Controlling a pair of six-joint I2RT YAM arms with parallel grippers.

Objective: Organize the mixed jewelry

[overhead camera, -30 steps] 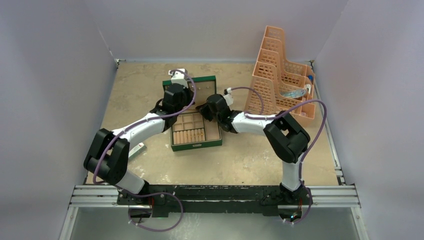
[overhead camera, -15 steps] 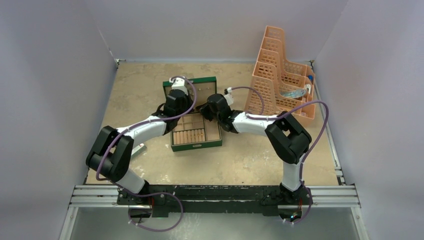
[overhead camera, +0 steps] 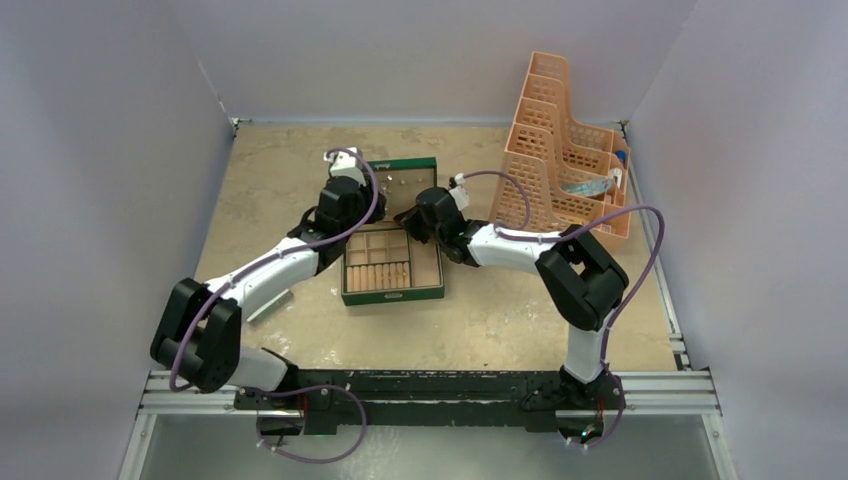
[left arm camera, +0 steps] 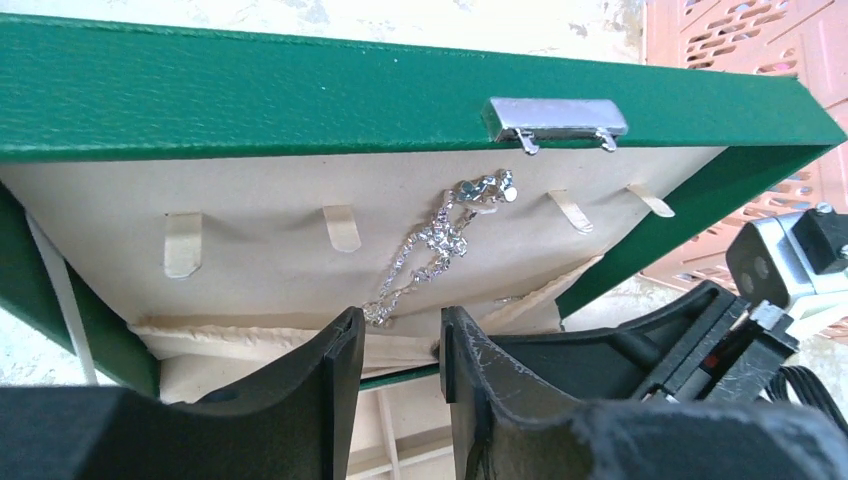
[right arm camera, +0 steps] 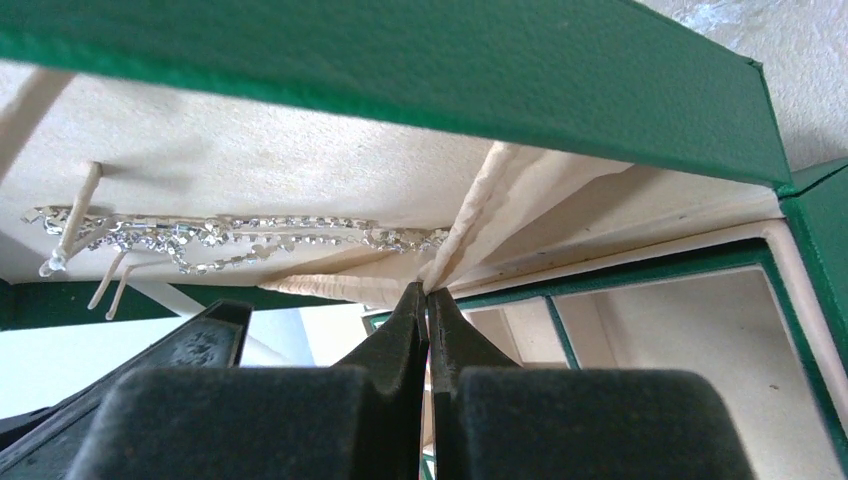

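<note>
The green box [overhead camera: 393,295] sits open in the middle of the table [overhead camera: 500,320]. Its lid [left arm camera: 250,90] stands up at the back of the box. The inside of the lid is soft and tan, and a shiny metal clasp [left arm camera: 555,115] sits on the lid's top edge.

A row of little tan tabs [left arm camera: 340,225] runs across the inside of the lid. The silver chain [left arm camera: 435,245] hangs from one of these tabs, just under the clasp. It is bunched up at the top. It runs down across the lid to the top edge of the cloth pocket [right arm camera: 490,200] at the bottom of the lid.

The left gripper [left arm camera: 397,350] is in front of the lid, right under the low end of the chain. Its two fingers [left arm camera: 330,385] are apart and there is nothing between them. The chain's low end is just above the tip of one finger. I cannot tell if it touches.

The right gripper [right arm camera: 427,310] is at the right side of the lid. Its fingers are pressed tight together on the edge of the cloth pocket. The cloth is pulled out into a fold that runs to the tips.

A tall orange rack [overhead camera: 565,150] stands to the right of the box, well apart from it.
</note>
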